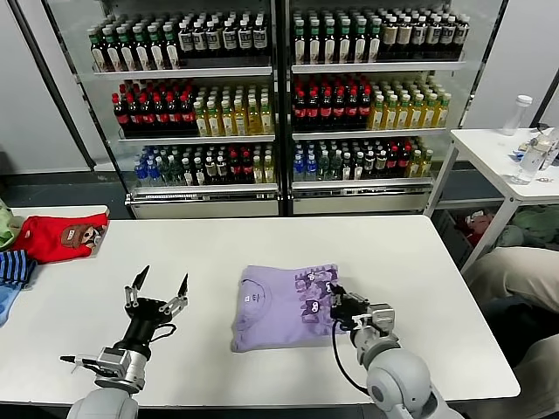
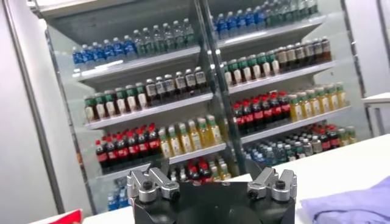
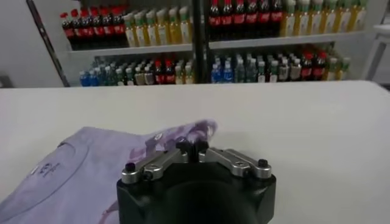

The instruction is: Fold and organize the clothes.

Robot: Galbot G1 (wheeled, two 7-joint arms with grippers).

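The lavender T-shirt (image 1: 275,305) lies folded on the white table (image 1: 262,240), with dark print showing on its right part. My right gripper (image 1: 337,299) is at the shirt's right edge, its fingers shut together on the fabric edge. In the right wrist view the shirt (image 3: 79,170) bunches up just beyond the gripper (image 3: 192,146). My left gripper (image 1: 162,279) is open and empty, pointing forward above the table to the left of the shirt. In the left wrist view the gripper (image 2: 212,185) shows spread fingers and a corner of the shirt (image 2: 353,204).
A red garment with a cartoon face (image 1: 61,237) and a blue striped garment (image 1: 13,269) lie at the table's left edge. Drink coolers (image 1: 279,105) stand behind the table. A second white table (image 1: 515,161) stands at the right.
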